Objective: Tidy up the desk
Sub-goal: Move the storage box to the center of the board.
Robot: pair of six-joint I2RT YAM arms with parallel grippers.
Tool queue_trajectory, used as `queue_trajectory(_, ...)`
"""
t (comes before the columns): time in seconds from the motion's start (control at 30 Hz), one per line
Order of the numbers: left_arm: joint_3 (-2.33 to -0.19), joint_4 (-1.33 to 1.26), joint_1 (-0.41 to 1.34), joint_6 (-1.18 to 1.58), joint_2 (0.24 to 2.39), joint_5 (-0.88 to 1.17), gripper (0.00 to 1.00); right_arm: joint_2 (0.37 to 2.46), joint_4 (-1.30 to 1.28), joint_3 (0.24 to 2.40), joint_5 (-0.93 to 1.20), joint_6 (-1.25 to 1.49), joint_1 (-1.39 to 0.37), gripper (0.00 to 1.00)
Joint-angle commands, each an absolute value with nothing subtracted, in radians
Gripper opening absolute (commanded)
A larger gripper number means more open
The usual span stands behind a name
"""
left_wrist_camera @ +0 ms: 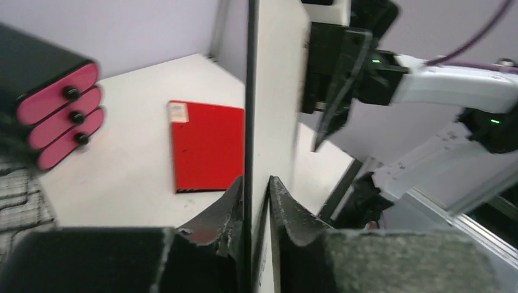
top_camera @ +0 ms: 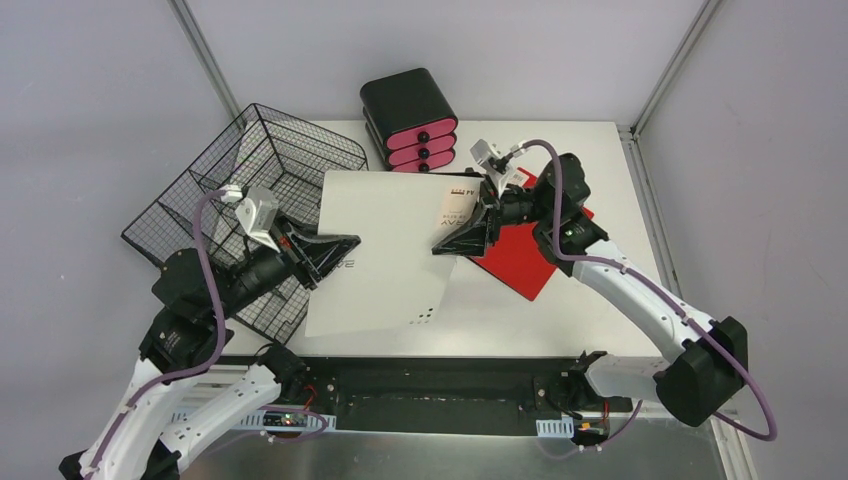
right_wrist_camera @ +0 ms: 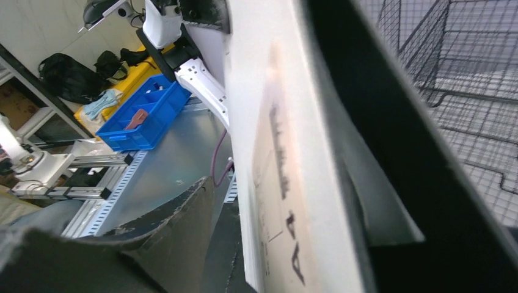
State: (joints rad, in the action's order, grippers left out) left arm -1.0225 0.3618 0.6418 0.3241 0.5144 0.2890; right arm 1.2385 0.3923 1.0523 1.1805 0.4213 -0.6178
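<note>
Left wrist: tool on pad edge

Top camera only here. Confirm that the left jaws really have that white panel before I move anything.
Observer: Yes. The left wrist view shows the left jaws shut on the white panel, with a finger flat against each face at its edge.
Operator: Now check the right jaws.
Observer: The right wrist view shows them straddling the panel's other edge but not yet clamped. A gap shows between one finger and the panel.
</note>
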Motion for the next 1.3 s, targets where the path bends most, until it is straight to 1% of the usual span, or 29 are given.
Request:
queue_trajectory(0.0, -1.149, 0.531, 0.629, 0.321, 0.531, -0.038, 0.31, 1.224, 0.352, 1.065, 1.178, 0.373, -0.629, 0.0)
queue_trajectory(0.03, -1.183, 0.593, 0.629, 0.316, 0.539, -0.079, 0.41, 1.224, 0.333, 1.064, 1.172, 0.352, -0.629, 0.0)
queue_trajectory(0.07, -1.214, 0.635, 0.629, 0.301, 0.546, -0.096, 0.43, 1.225, 0.324, 1.063, 1.168, 0.338, -0.629, 0.0)
queue_trajectory(0.1, -1.245, 0.663, 0.629, 0.288, 0.55, -0.094, 0.42, 1.228, 0.324, 1.06, 1.167, 0.334, -0.629, 0.0)
queue_trajectory(0.13, -1.254, 0.675, 0.629, 0.277, 0.551, -0.077, 0.31, 1.23, 0.324, 1.058, 1.17, 0.333, -0.629, 0.0)
queue_trajectory(0.17, -1.257, 0.678, 0.629, 0.273, 0.553, -0.059, 0.03, 1.235, 0.325, 1.058, 1.174, 0.337, -0.63, 0.0)
queue_trajectory(0.2, -1.249, 0.675, 0.629, 0.28, 0.554, -0.04, 0.0, 1.238, 0.33, 1.057, 1.177, 0.347, -0.636, 0.0)
queue_trajectory(0.3, -1.2, 0.636, 0.629, 0.309, 0.57, 0.018, 0.0, 1.247, 0.374, 1.038, 1.173, 0.389, -0.66, 0.0)
queue_trajectory(0.37, -1.162, 0.592, 0.629, 0.321, 0.571, 0.057, 0.0, 1.248, 0.364, 1.023, 1.134, 0.388, -0.663, 0.0)
queue_trajectory(0.4, -1.155, 0.577, 0.629, 0.319, 0.57, 0.071, 0.07, 1.247, 0.332, 1.017, 1.113, 0.368, -0.661, 0.0)
queue_trajectory(0.5, -1.16, 0.566, 0.629, 0.298, 0.546, 0.108, 0.49, 1.235, 0.27, 0.99, 1.08, 0.299, -0.637, 0.0)
queue_trajectory(0.53, -1.166, 0.575, 0.629, 0.296, 0.542, 0.106, 0.59, 1.235, 0.273, 0.986, 1.091, 0.3, -0.63, 0.0)
queue_trajectory(0.57, -1.171, 0.586, 0.629, 0.297, 0.539, 0.101, 0.66, 1.235, 0.278, 0.984, 1.106, 0.302, -0.629, 0.0)
queue_trajectory(0.6, -1.175, 0.602, 0.629, 0.299, 0.54, 0.094, 0.7, 1.235, 0.289, 0.981, 1.118, 0.313, -0.629, 0.0)
queue_trajectory(0.73, -1.142, 0.627, 0.63, 0.314, 0.553, 0.092, 0.74, 1.23, 0.287, 0.962, 1.082, 0.295, -0.618, 0.0)
queue_trajectory(0.93, -1.088, 0.599, 0.629, 0.263, 0.597, 0.155, 0.78, 1.286, 0.069, 0.97, 1.058, 0.085, -0.557, 0.0)
queue_trajectory(1.07, -1.037, 0.54, 0.629, 0.217, 0.649, 0.322, 0.78, 1.312, -0.027, 0.984, 1.112, 0.006, -0.553, 0.0)
queue_trajectory(1.1, -1.025, 0.532, 0.629, 0.209, 0.659, 0.348, 0.8, 1.314, -0.04, 0.985, 1.131, -0.023, -0.553, 0.0)
queue_trajectory(1.17, -1.014, 0.531, 0.629, 0.189, 0.673, 0.369, 0.81, 1.318, -0.101, 1.002, 1.159, -0.069, -0.555, 0.0)
queue_trajectory(1.27, -1.004, 0.529, 0.629, 0.165, 0.671, 0.376, 0.81, 1.342, -0.282, 1.059, 1.174, -0.125, -0.555, 0.0)
